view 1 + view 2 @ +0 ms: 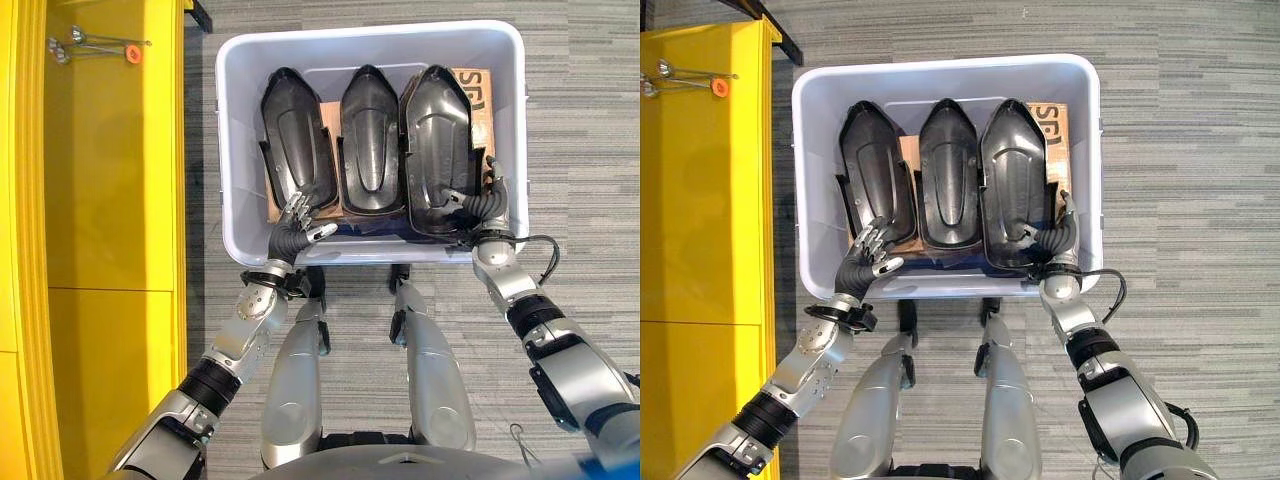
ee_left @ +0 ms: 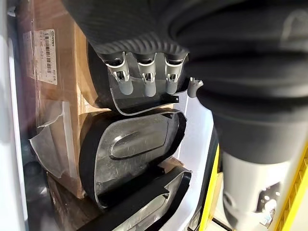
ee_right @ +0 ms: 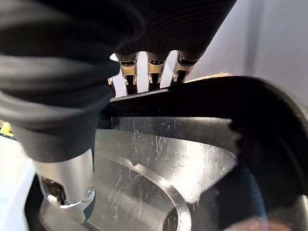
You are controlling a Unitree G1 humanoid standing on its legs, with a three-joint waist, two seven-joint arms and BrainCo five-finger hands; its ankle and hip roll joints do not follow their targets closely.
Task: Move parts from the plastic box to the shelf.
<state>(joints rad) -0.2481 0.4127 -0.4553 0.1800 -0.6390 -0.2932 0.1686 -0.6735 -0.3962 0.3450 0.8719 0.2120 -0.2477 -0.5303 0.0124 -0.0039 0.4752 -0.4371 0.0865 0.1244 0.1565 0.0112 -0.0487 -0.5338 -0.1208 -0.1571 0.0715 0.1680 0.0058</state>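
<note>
Three black parts stand side by side in the plastic box. The left hand touches the leftmost part's near end; the right hand is at the rightmost part.

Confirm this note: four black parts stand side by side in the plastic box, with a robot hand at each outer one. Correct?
Not quite. The left eye view shows three black parts in the plastic box, not four: left part, middle part, right part. The rest holds: the left hand is at the left part and the right hand at the right one.
</note>
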